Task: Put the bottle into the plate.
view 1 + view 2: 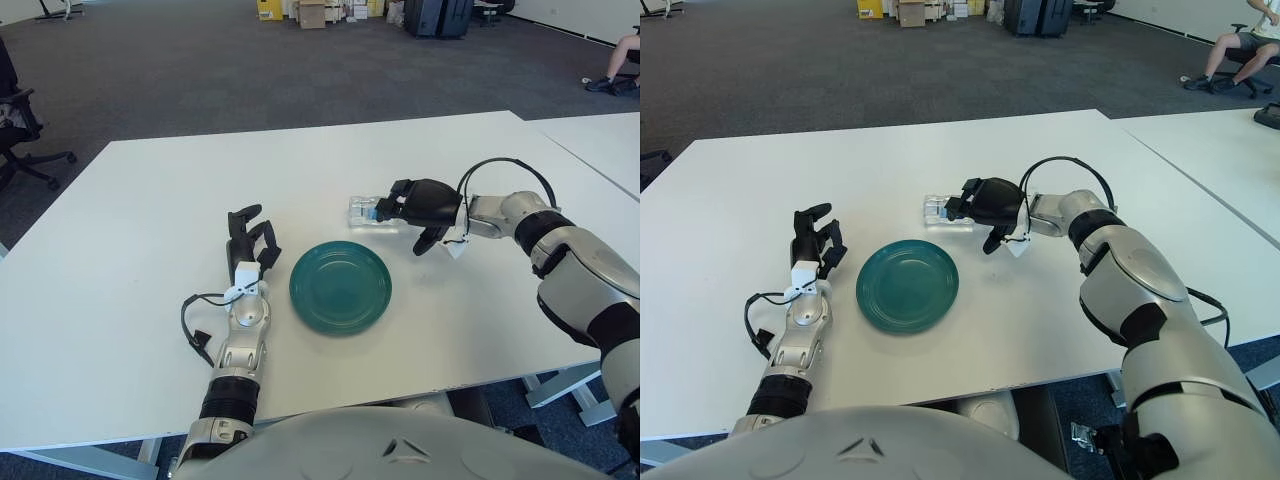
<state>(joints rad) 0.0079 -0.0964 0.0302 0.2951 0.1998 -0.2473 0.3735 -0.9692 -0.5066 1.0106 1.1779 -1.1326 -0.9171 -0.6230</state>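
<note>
A clear plastic bottle point(364, 211) lies on its side on the white table point(150, 220), just beyond the green plate point(341, 287). My right hand point(408, 215) is at the bottle's right end. Its curled fingers point(388, 210) touch that end, while the thumb point(424, 241) points down at the table, apart from the bottle. Nothing is clasped between them. My left hand point(247, 243) shows left of the plate, fingers relaxed and holding nothing.
A second white table point(600, 140) adjoins at the right. An office chair point(20, 130) stands off the table's far left corner. Boxes and dark cases line the far wall, and a seated person's legs point(620, 65) show at far right.
</note>
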